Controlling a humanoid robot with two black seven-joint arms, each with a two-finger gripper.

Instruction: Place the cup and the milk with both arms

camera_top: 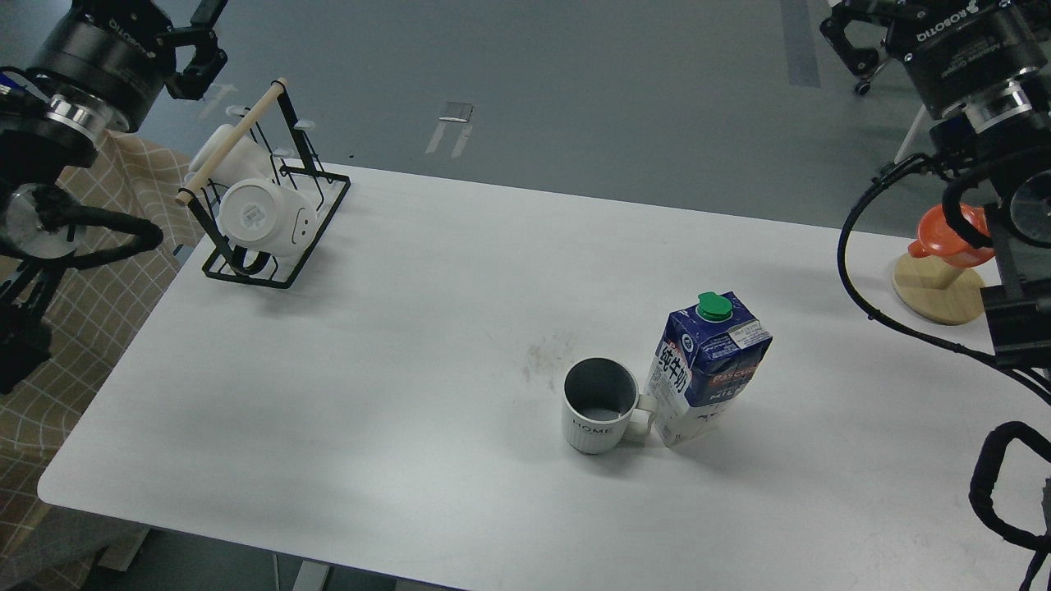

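one cup (600,405), one milk (705,368), two white mugs (261,215)

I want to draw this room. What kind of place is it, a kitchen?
Probably a robot test lab, not a kitchen. The bare white table stands on a grey floor with tape marks, and only a few props sit on it: a mug rack, a cup, a milk carton and an orange-red cup on a wooden stand.

cream-white ribbed cup (600,409) — grey inside; navy-and-white milk (706,369) — green cap

Both my black arms are raised at the frame's upper corners, left gripper (199,49) and right gripper (854,37) hanging open.
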